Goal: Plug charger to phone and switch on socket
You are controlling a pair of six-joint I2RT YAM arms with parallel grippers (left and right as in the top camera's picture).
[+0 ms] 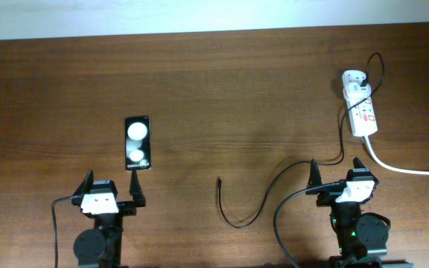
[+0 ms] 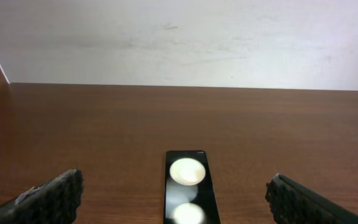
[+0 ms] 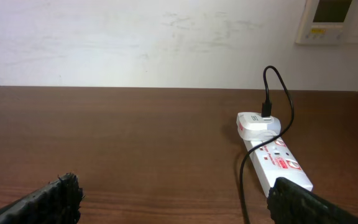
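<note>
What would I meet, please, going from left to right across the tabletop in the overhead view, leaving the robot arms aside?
phone → charger's loose plug tip → socket

One phone (image 1: 138,142), one charger (image 1: 353,83), one socket (image 1: 364,113), two pincers (image 1: 112,181) (image 1: 337,170).

Plain office-like room, wooden table (image 1: 199,74), white wall (image 3: 135,37)

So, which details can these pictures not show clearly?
Socket switch position: too small overhead; in the right wrist view a finger covers its near end.
Phone port: near end cut off by the left wrist view's bottom edge; screen text too small overhead.
Charger tip: too small overhead to tell its type.
</note>
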